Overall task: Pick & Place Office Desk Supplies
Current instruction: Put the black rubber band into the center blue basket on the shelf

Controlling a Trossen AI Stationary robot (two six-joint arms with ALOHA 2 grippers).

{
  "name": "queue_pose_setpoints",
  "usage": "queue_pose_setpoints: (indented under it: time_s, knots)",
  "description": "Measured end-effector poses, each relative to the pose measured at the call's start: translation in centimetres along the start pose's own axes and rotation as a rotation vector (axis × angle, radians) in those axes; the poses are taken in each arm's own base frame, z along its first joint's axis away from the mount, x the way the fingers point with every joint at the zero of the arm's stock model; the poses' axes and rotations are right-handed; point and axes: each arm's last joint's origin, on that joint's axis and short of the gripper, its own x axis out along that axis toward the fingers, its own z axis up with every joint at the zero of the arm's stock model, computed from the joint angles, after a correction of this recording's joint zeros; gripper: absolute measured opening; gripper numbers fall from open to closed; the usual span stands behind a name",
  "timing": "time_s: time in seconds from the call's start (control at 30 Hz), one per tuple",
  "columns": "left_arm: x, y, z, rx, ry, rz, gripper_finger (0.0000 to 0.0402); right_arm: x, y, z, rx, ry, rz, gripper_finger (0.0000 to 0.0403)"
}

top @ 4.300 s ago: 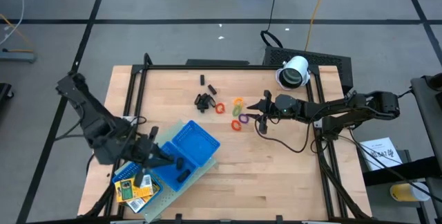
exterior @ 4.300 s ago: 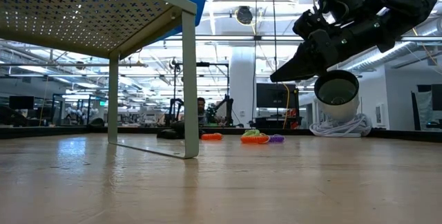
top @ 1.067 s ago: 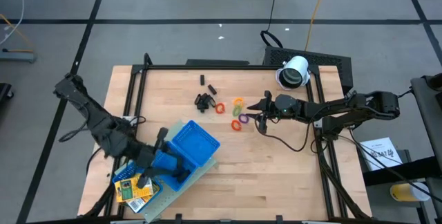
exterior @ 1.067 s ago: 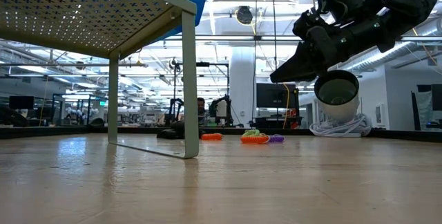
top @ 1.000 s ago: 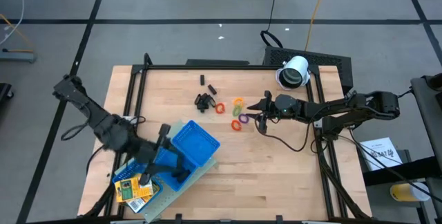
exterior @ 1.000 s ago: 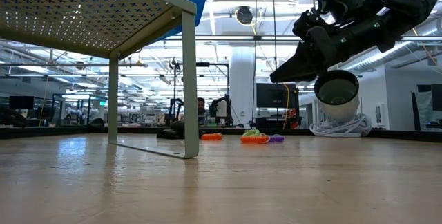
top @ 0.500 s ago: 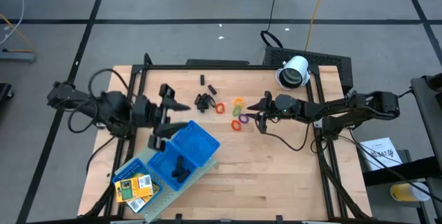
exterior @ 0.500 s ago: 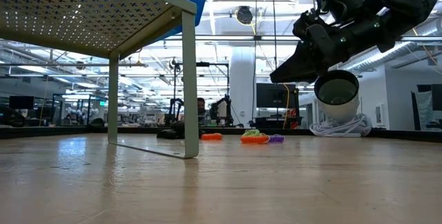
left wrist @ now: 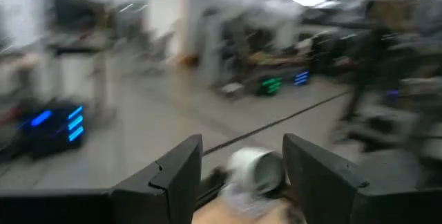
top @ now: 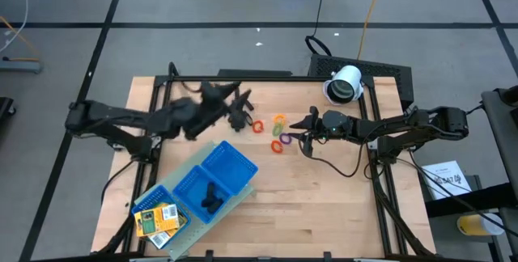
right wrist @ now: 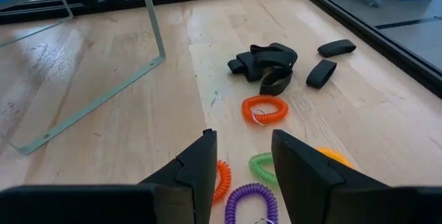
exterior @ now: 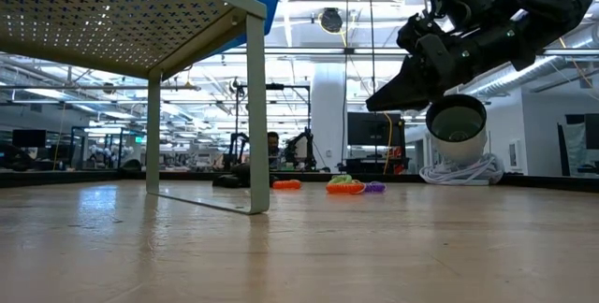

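Observation:
Black clip-like pieces (top: 237, 119) lie in a pile on the table at the far middle, with two loose black pieces (top: 243, 98) beyond them. Small coloured rings (top: 278, 133) lie to their right; the right wrist view shows an orange ring (right wrist: 262, 108), a green one (right wrist: 261, 165) and a purple one (right wrist: 252, 200). My left gripper (top: 231, 100) is open and empty (left wrist: 242, 151), above the table by the black pile. My right gripper (top: 301, 131) is open and empty (right wrist: 242, 175), just right of the rings and above the table (exterior: 374, 105).
The blue three-compartment tray (top: 231, 161) stands on a perforated shelf with legs (exterior: 253, 107) at the near left, holding black pieces (top: 210, 199) and two yellow packs (top: 154, 220). A white cylindrical device (top: 344, 84) lies at the far right corner. A black frame rims the table.
My left gripper has left the tray at the near left and swung fast toward the table's far edge and right, ending by the black clip pile. It has opened. The black pieces in the tray have shifted and now lie together.

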Motion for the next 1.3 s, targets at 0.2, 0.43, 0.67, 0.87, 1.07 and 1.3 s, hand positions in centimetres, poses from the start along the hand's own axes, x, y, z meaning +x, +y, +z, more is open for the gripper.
queue_pose_setpoints:
  time_s: [0.2,0.43,0.67,0.87,1.07,1.3]
  knots:
    - [5.1,4.7,-4.4,-0.018,0.259,0.239,0.0212,0.0,0.0,0.0,0.002,0.001,0.000,0.0128]
    - [8.8,9.8,-8.8,-0.224,0.530,0.333,0.0212,0.0,0.0,0.0,0.003,0.001,0.000,0.0128]
    - [10.8,11.8,-13.3,-0.261,0.618,0.431,0.0212,0.0,0.0,0.0,0.003,0.001,0.000,0.0128]
    - [11.5,12.3,-16.7,-0.217,0.668,0.521,0.0212,0.0,0.0,0.0,0.003,0.001,0.000,0.0128]
    - [12.0,12.6,-19.4,-0.182,0.685,0.566,0.0212,0.0,0.0,0.0,0.003,0.001,0.000,0.0128]
    - [12.2,13.4,-22.0,-0.187,0.699,0.653,0.0212,0.0,0.0,0.0,0.029,0.000,0.001,0.0128]
